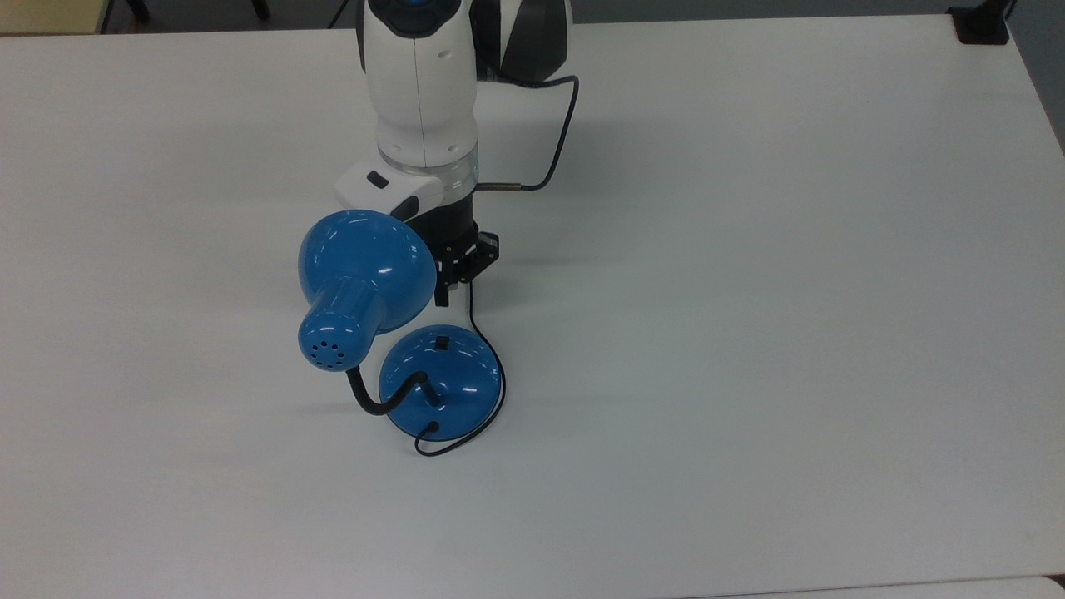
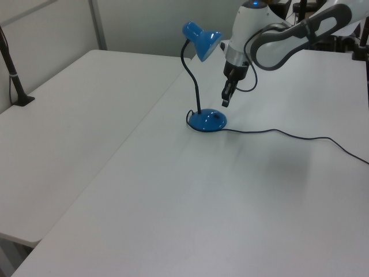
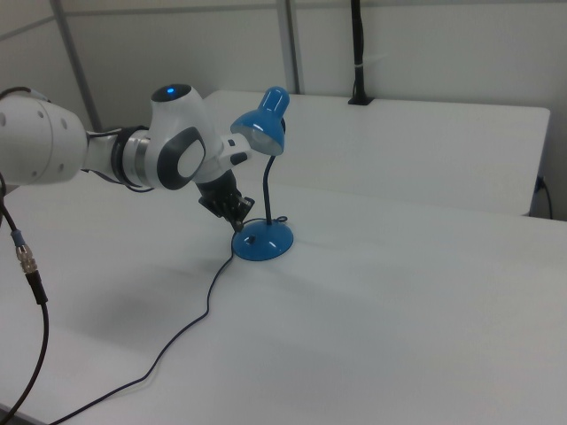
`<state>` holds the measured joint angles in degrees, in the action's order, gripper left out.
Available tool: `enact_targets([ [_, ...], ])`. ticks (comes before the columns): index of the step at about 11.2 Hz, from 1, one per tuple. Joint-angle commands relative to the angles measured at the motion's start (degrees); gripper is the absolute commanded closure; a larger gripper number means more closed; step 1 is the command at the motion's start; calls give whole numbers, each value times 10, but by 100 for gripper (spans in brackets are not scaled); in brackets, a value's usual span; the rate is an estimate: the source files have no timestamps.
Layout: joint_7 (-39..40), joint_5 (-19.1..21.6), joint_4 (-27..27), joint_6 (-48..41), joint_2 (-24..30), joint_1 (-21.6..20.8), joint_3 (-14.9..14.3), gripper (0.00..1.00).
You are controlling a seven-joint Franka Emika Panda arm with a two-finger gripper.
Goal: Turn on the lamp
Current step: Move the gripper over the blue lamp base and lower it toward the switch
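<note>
The gripper [image 2: 226,103], fingers clenched together, hovers above the lamp [image 2: 208,120]; next, it must press the switch [image 1: 443,342].

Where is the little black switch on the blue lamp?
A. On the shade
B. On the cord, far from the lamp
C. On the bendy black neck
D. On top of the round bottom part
D. In the top view the small black switch sits on the domed blue base of the lamp, on the side facing the gripper, not on the shade, neck or cord.
</note>
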<state>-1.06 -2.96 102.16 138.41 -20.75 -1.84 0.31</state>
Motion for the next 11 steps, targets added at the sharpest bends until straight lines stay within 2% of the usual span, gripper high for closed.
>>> enact_targets([
  [1, -14, -13, -1, 60, -19, 1, 0, 100],
  [11, -14, -15, -1, 144, -61, 1, 0, 100],
])
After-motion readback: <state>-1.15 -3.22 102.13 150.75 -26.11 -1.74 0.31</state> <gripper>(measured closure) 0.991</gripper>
